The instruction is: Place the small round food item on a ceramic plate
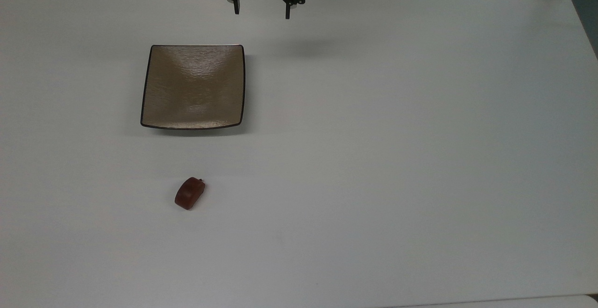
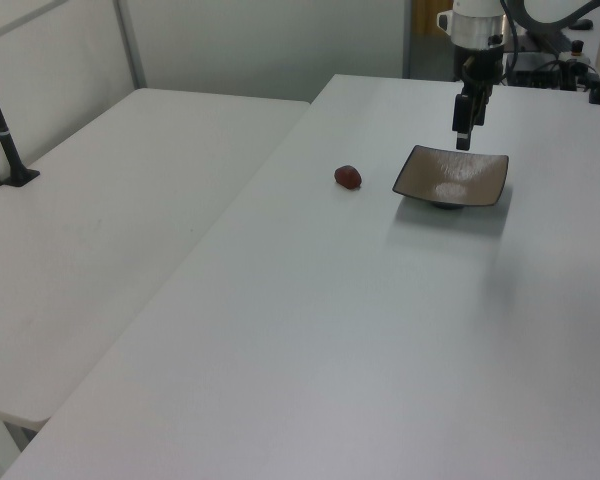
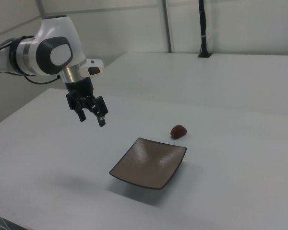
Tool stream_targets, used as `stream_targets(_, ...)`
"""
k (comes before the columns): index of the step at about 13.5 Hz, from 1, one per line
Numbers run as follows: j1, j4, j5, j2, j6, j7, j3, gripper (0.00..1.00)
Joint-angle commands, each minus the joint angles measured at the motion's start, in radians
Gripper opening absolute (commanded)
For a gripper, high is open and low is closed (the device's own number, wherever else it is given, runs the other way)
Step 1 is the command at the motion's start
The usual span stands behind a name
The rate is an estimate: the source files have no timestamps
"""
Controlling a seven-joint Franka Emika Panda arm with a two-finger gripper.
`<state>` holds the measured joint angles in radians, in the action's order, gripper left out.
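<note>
The big white surface (image 1: pixel 397 158) holds two things. The ceramic plate (image 1: pixel 193 86) is square and brown, and it sits flat with its corners turned up a little. Its sides run nearly straight with the edges of the top view.

The white robot arm (image 3: pixel 43 52) reaches in from the right view's left and bends down at the wrist. Its black end effector (image 1: pixel 261 12) hangs in the air, pointing down, just past the plate's far side in the top view. Its top is cut off by the top view's upper edge. Its two fingers are spread wide apart and hold nothing.

The small round food item (image 1: pixel 189 193) lies on the surface, near the plate but not touching it. In the top view it is below the plate. Its long side leans from lower left to upper right, and its tiny stem points to the upper right.
</note>
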<state>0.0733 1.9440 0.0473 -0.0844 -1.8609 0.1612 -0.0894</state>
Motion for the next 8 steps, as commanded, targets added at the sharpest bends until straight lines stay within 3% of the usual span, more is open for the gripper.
stream_targets(1, 0.019, 0.000, -0.033, 0.004, -0.021, -0.011, 0.020, 1.00)
stream_targets(8, 0.014, -0.022, -0.058, 0.026, -0.031, -0.008, 0.020, 1.00)
